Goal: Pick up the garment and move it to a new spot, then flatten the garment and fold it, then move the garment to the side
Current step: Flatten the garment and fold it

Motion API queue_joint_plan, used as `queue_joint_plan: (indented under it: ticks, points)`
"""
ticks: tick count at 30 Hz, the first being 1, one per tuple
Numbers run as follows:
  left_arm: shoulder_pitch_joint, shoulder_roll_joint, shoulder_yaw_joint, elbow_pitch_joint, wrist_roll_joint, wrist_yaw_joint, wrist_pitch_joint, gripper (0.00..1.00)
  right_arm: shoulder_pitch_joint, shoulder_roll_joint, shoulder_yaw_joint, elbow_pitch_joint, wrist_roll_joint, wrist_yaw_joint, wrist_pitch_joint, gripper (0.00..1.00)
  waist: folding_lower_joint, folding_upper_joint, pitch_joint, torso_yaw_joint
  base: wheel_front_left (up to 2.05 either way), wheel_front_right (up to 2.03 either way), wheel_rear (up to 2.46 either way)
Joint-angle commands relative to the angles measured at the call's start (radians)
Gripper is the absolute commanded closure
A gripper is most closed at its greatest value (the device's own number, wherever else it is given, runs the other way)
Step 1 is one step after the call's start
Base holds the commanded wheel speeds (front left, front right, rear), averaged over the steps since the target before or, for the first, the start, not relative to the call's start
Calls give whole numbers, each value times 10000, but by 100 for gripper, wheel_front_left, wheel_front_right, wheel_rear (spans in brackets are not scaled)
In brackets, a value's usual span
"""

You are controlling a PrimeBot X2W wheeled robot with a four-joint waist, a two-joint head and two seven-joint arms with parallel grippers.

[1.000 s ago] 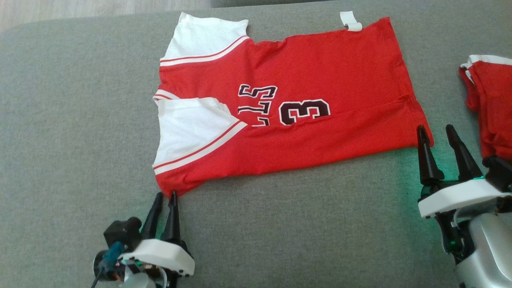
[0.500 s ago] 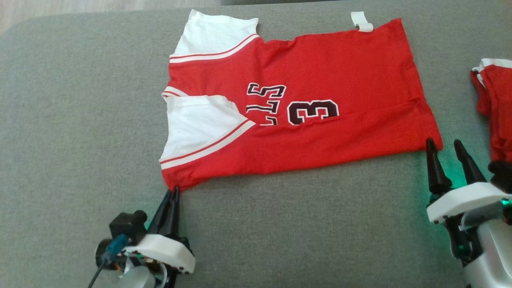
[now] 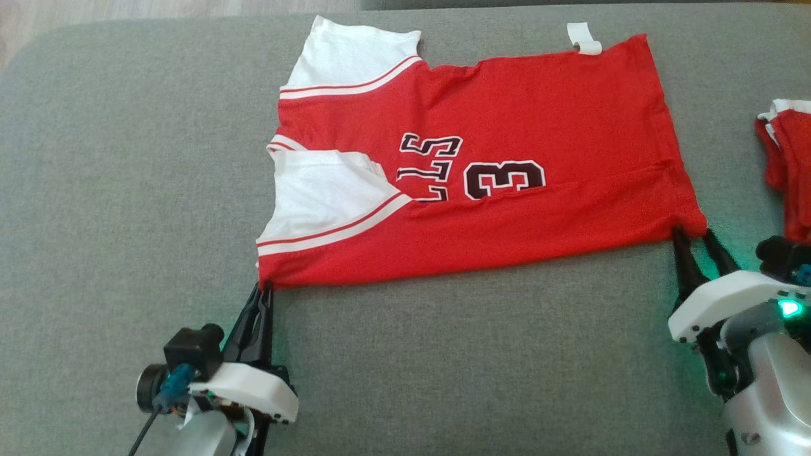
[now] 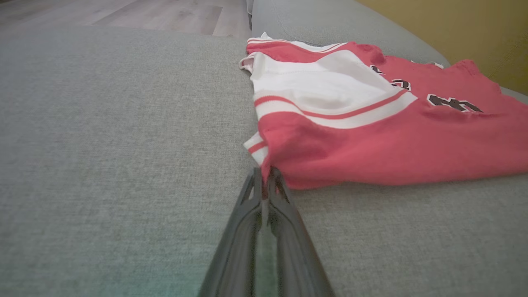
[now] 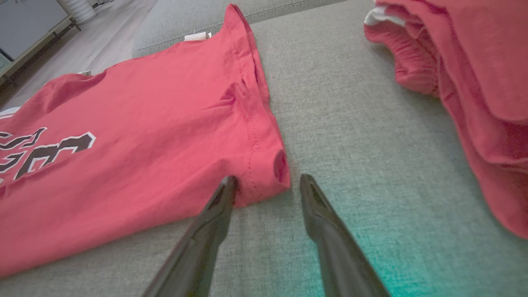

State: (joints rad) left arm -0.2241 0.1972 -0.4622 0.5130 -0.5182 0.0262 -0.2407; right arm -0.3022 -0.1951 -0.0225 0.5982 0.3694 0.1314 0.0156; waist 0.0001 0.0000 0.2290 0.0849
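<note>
Grey cushion (image 3: 127, 190) lay under the jersey (image 3: 538, 126), which was spread flat with its near edge folded over and the number up. Second red garment (image 3: 789, 171) sat bunched well off the jersey's right side. Right gripper (image 3: 694, 244) was at the jersey's near-right hem corner, jaws apart, straddling it, not clamped. Left gripper (image 3: 263, 292) was at the jersey's near-left corner, fingers closed, pinching the fabric edge. White tag (image 3: 584, 39) stuck out past the jersey's far edge.

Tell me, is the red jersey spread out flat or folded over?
Partly folded: the jersey lies flat, but its near long edge is turned over, with the flap covering part of the lettering and number.
</note>
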Motion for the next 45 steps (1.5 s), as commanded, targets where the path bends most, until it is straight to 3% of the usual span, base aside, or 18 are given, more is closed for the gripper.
queue_joint_plan:
  ticks: [1,2,15,24,33,42,43,44,45]
  points:
    - [-282,198,363,-252,57,18,-167,100,-212,-33,172,-135,-90,-7,2,83,-1,0,-32,24,0,0,0]
    - [-271,192,376,-247,60,10,-173,100,-220,-32,175,-90,-99,-7,13,100,-1,0,-47,32,0,0,0]
    - [439,360,735,-572,-87,-117,-205,100,1031,-182,128,-709,153,-7,-71,100,-1,0,-599,-206,0,0,0]
    - [1691,807,695,-1714,48,218,-87,100,2692,-349,-117,-2116,453,-7,443,100,-1,0,-1032,-532,0,0,0]
    - [3136,829,449,-3164,-315,637,765,100,4075,-341,-758,-3633,342,-7,1226,100,-1,0,-1243,-656,0,0,0]
    - [3332,889,193,-3734,-376,824,1461,100,4244,-108,-1080,-4010,57,-7,1552,100,-1,0,-1215,-606,0,0,0]
    - [3313,897,151,-3733,-361,824,1523,100,4245,-95,-1103,-4037,10,-7,1529,69,-1,0,-1219,-605,0,0,0]
    - [3294,908,103,-3723,-351,811,1590,78,4248,-107,-1146,-4062,-103,-7,1484,0,-1,0,-1227,-607,0,0,0]
    - [3274,917,67,-3706,-340,817,1656,55,4250,-112,-1206,-4082,-234,-7,1425,0,-1,0,-1239,-606,0,0,0]
